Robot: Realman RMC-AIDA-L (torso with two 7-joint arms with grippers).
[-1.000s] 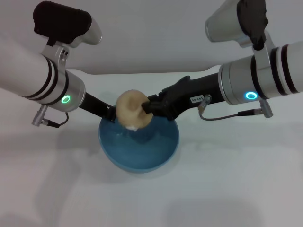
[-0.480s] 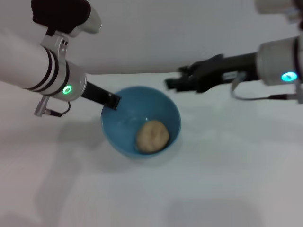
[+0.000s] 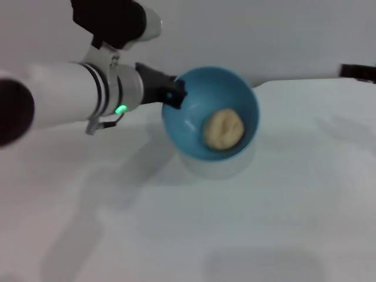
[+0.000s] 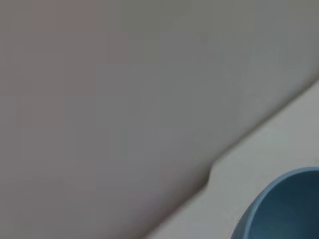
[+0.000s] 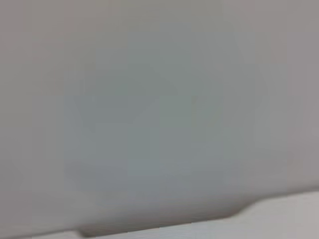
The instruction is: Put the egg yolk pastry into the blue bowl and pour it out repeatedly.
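On the left, the left gripper (image 3: 174,96) clamps the rim of the blue bowl (image 3: 187,123), holding it lifted and tilted above the white table (image 3: 282,223). The egg yolk pastry (image 3: 224,129) rests inside, against the lower wall. This looks like the pouring step; tipping further should roll it out. At far right, only a dark tip of the right gripper (image 3: 357,71) shows; its grip cannot be told.

We see the left arm (image 3: 70,100): a white cylinder with black bands, a green light, a black camera housing, and a black claw (image 3: 170,94).
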